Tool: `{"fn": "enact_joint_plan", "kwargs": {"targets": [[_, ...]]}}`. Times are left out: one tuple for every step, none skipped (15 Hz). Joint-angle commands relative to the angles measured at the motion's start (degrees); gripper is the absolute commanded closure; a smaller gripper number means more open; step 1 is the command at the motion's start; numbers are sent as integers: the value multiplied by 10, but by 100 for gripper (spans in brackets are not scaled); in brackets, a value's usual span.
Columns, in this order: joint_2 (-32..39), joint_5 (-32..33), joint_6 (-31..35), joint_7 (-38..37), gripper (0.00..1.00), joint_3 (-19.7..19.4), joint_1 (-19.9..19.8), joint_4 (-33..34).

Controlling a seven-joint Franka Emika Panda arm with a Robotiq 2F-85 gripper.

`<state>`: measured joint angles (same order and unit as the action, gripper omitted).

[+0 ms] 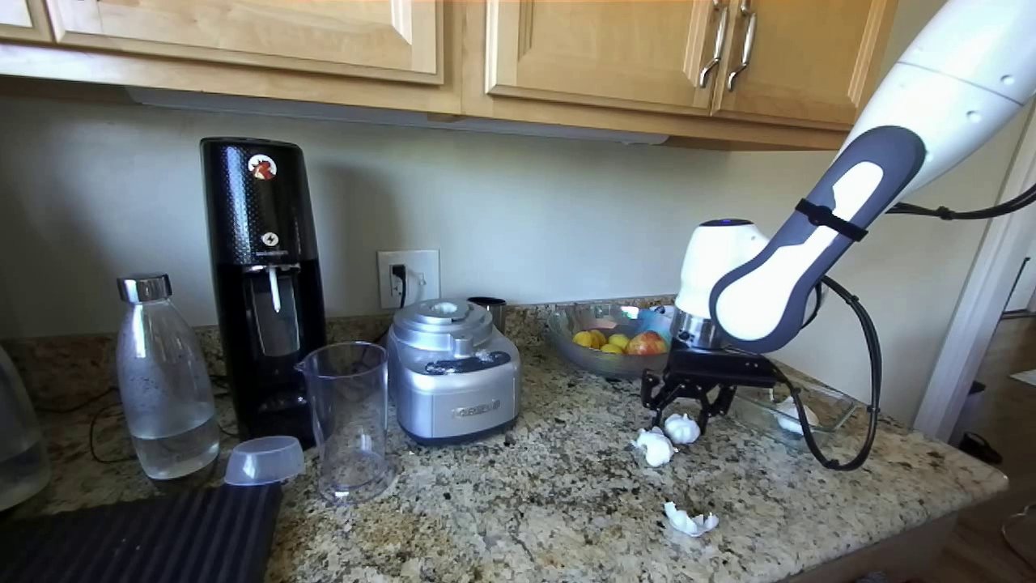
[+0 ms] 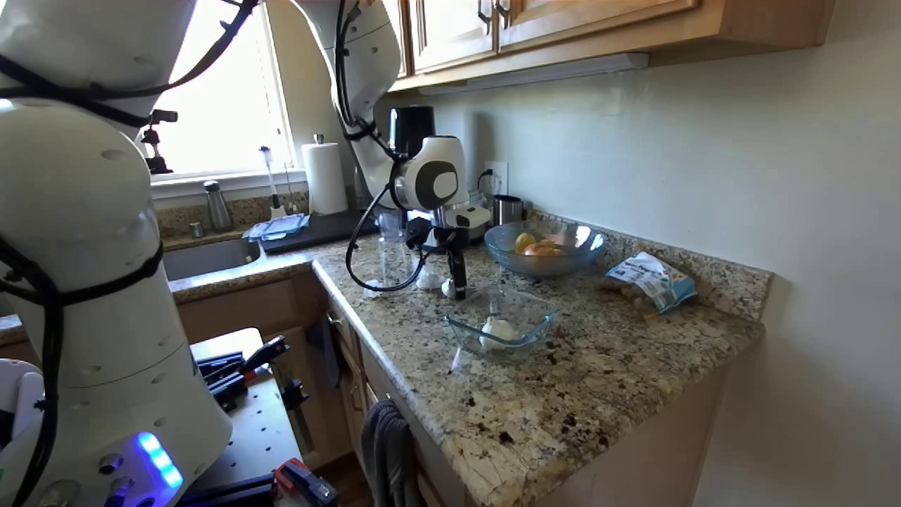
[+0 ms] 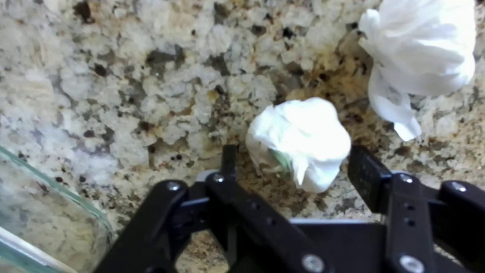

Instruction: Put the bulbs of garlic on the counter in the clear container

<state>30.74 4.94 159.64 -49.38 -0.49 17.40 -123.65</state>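
Note:
A white garlic bulb point(image 3: 303, 140) sits on the granite counter point(image 1: 526, 518) between the fingers of my gripper point(image 3: 291, 153). The gripper is open. A gap shows at its left finger; the right finger is very close to the bulb, touching or not I cannot tell. In an exterior view the gripper point(image 1: 680, 417) points down at this bulb point(image 1: 681, 428). A second bulb point(image 1: 654, 447) lies beside it and shows in the wrist view point(image 3: 424, 49). The clear container point(image 2: 464, 328) holds one bulb point(image 2: 497, 332); its edge shows at the wrist view's left point(image 3: 57, 185).
A white piece of garlic or peel point(image 1: 689, 520) lies nearer the counter front. A glass fruit bowl point(image 2: 521, 264) stands at the wall, with a bag point(image 2: 651, 282) beyond it. A food processor point(image 1: 457, 397), clear cup point(image 1: 348, 437) and bottle point(image 1: 166, 389) stand farther along.

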Motion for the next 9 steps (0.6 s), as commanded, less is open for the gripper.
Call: {"fn": "enact_joint_plan", "kwargs": {"targets": [[-14,-18,-11,12,53,-8,10,-8],[-17,-19,-12,12,61,-8,11,-10],[-22,-21,-14,13,66,-8,11,-14],[-29,-25,-18,16,73,-5,7,-18],[-39,-28,-21,19,79,-2,4,-24],[-51,-28,-23,19,85,-5,5,-31],[-68,-26,-26,19,91,-8,6,-41],[-82,-24,-28,19,94,-10,6,-48],[-99,-18,-28,16,94,-16,7,-57]]}}
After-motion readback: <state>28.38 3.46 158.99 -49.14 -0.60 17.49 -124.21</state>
